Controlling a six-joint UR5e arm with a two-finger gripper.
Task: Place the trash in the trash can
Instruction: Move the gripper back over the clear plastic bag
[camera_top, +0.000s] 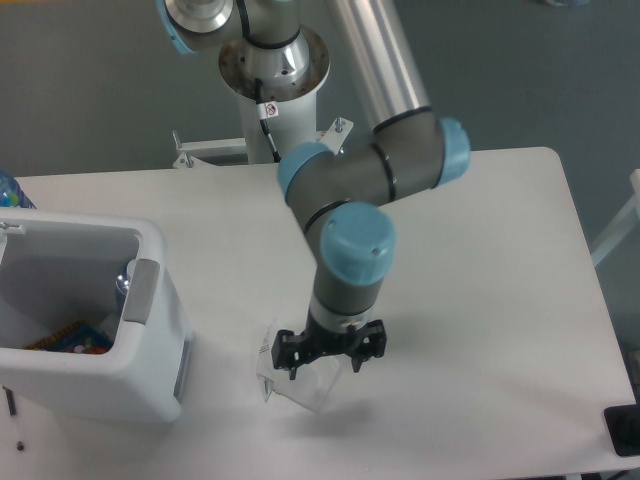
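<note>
While its fingers stand apart, the tool is still well above the crumpled translucent white plastic wrapper (near the desk's front edge).

White table fills most of view, rounded corner at 2 o'clock. Grey floor beyond, 10 to 2 o'clock. White metal bracket at table's far edge, 11 o'clock. Small black object at 4 o'clock, cut off by edge.
</note>
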